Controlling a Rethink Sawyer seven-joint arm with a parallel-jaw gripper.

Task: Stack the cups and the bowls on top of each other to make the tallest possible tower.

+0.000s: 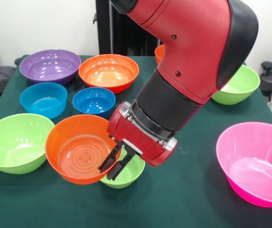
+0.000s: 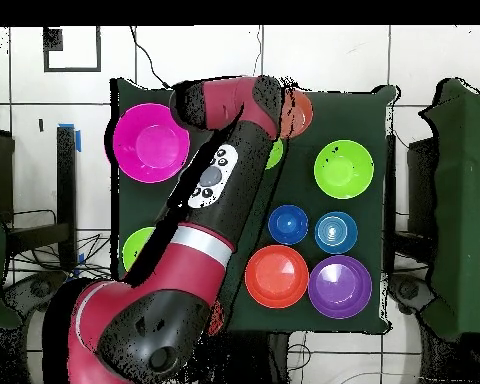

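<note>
Gripper [image 1: 114, 165] at the near rim of a tilted orange bowl [image 1: 76, 153], dark fingers [image 1: 108, 160] close together around that rim, seemingly pinching it, right where it overlaps a small green bowl [image 1: 128, 175] beside it. Around them on the green table [image 1: 188, 194]: large lime bowl [image 1: 13, 142] at left, two blue bowls [image 1: 43, 99] [image 1: 94, 101], purple bowl [image 1: 50, 65] and a second orange bowl [image 1: 108, 72] behind, pink bowl [image 1: 254, 161] at right, another lime bowl [image 1: 238, 85] past the arm [image 1: 192, 52]. No finished tower anywhere, only the orange bowl held in the air.
</note>
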